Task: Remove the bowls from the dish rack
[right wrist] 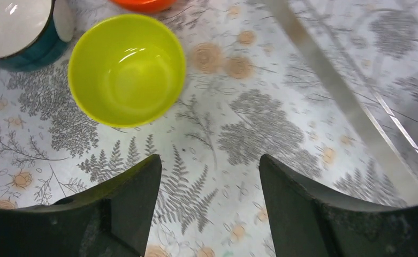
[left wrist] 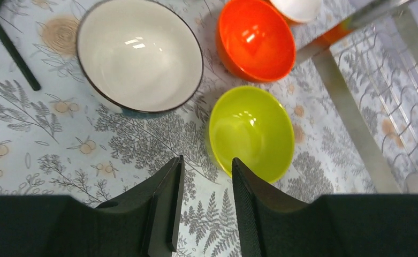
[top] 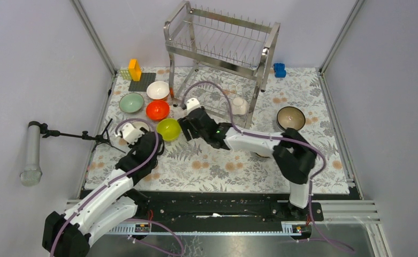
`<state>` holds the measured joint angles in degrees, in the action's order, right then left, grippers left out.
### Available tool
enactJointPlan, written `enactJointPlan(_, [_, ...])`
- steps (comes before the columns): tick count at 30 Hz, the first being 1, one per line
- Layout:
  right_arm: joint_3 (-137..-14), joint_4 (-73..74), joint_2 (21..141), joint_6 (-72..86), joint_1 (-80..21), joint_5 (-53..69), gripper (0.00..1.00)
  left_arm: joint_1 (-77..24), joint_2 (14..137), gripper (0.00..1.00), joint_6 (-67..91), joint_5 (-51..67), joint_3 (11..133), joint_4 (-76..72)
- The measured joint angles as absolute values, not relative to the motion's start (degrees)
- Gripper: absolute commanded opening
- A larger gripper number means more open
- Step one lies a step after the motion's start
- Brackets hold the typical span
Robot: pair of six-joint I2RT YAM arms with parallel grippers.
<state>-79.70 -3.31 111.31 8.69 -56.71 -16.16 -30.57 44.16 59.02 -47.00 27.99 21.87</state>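
Note:
The steel dish rack stands at the back, with a white bowl on its lower tier. On the cloth to its left sit a white bowl, a pale green one, an orange-red one and a yellow-green bowl. A brown-gold bowl lies right of the rack. My left gripper is open and empty, its right finger just at the yellow-green bowl's near rim, and a dark-rimmed white bowl lies ahead on its left. My right gripper is open over bare cloth, right of the yellow-green bowl.
A yellow block and dark baseplate sit at the back left, a blue block at the back right. A microphone on a black tripod reaches in from the left. A rack leg runs beside the bowls.

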Motion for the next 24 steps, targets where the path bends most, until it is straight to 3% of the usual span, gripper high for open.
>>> enactJointPlan(7, [-63.7,-6.8,91.8,11.0,-56.7,-23.0,0.81,-30.6,53.6,0.65,58.5,-40.9,33.1,21.5])
enactJointPlan(14, [-50.9,-8.2,73.5,11.4,-56.7,-24.0,0.99,-26.6,64.2,0.64,61.1,-33.2,41.7,23.7])
enactJointPlan(24, [-40.8,-7.8,56.4,8.8,-56.7,-23.8,1.00,-18.5,74.5,0.59,64.2,-23.0,43.3,27.6])
